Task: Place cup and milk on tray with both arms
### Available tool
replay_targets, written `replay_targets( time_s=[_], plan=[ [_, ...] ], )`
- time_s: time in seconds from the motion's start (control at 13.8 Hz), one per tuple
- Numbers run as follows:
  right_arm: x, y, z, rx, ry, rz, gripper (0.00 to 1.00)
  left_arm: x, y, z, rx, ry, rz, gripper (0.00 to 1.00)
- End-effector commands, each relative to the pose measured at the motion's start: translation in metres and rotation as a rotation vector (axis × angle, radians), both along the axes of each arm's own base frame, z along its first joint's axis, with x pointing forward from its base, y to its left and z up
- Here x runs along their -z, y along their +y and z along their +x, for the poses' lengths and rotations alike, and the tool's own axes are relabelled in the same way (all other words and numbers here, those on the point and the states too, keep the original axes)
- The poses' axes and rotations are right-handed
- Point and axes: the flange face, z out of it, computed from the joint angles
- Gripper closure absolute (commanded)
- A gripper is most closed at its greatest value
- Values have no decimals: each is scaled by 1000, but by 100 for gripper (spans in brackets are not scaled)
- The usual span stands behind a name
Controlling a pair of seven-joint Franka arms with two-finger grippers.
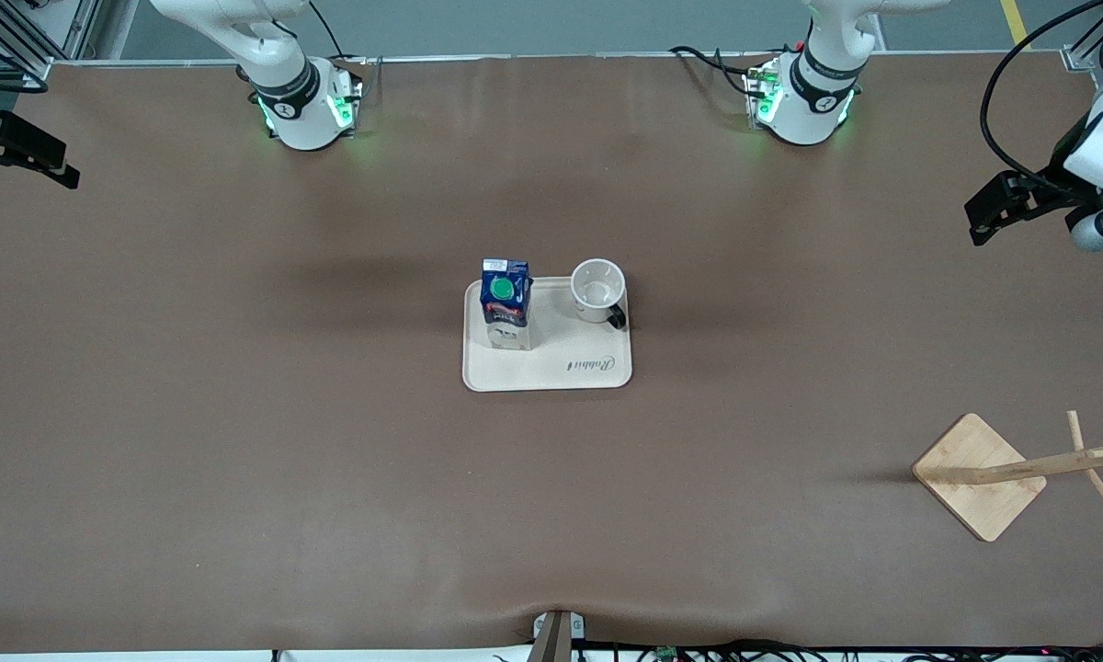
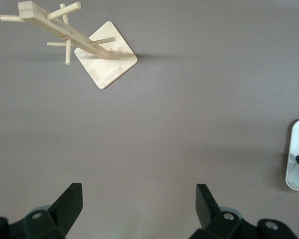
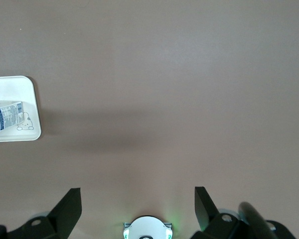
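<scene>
Both jaws gape empty; blue-topped milk (image 1: 506, 313) (green cap) and white cup (image 1: 598, 291) stand on cream tray (image 1: 561, 372).

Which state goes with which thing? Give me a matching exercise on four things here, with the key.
Things:
1. milk
2. cup
3. left gripper
4. wooden stand

States:
A. open, holding nothing, over bare table
B. upright on the tray, toward the right arm's end
C. off the tray, nearer the front camera, toward the left arm's end
D. on the tray beside the carton, black handle toward the front camera

Pairs: 1-B, 2-D, 3-A, 4-C
</scene>
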Motion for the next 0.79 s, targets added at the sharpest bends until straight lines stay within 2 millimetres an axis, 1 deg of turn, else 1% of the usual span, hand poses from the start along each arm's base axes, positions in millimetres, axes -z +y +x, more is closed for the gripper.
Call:
replay_targets(
  time_s=[0.0, 0.22, 0.29, 0.43, 0.72],
  plan=[
    [-1, -1, -4, -12, -8, -12, 0, -4, -5, -2, 17, 9, -10, 0],
    [1, 0, -3, -14, -5, -11, 0, -3, -4, -3, 25, 16, -41, 0],
    [1, 0, -3, -14, -2, -11, 0, -3, -2, -2, 58, 22, -71, 0],
    [1, 0, -4, -14, -1, -11, 0, 0, 7, -1, 67, 33, -104, 0],
    [2, 0, -3, -13, 2, -10, 0, -1, 8, -1, 67, 32, -104, 0]
  ],
)
